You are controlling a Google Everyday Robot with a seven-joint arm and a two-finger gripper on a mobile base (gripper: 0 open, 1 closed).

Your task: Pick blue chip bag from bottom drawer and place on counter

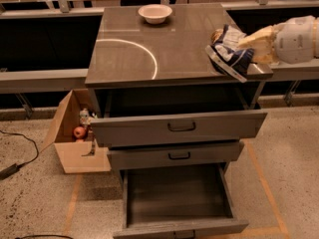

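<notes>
The pincer comes in from the right side above table height and is clamped on the blue chip bag, its pale fingers closed on the bag's right end. The bag therefore lies to the left of the pincer, out over the right-hand part of the table, with its long silvery edge running on a slant from upper left down to lower right. Whether the bag's underside already touches the top or hangs just above it, I cannot tell.

The lower corner of the bag sits close to the table's front right corner, so a release here risks the bag sliding over the edge into the open top drawer below. A metal can stands just behind the bag, partly hidden by it, and looks easy to knock. The better room is, in my judgement, to the left and a little inward, towards the white curved line; the white bowl is well apart at the back. The bottom drawer stands pulled out with nothing showing inside
</notes>
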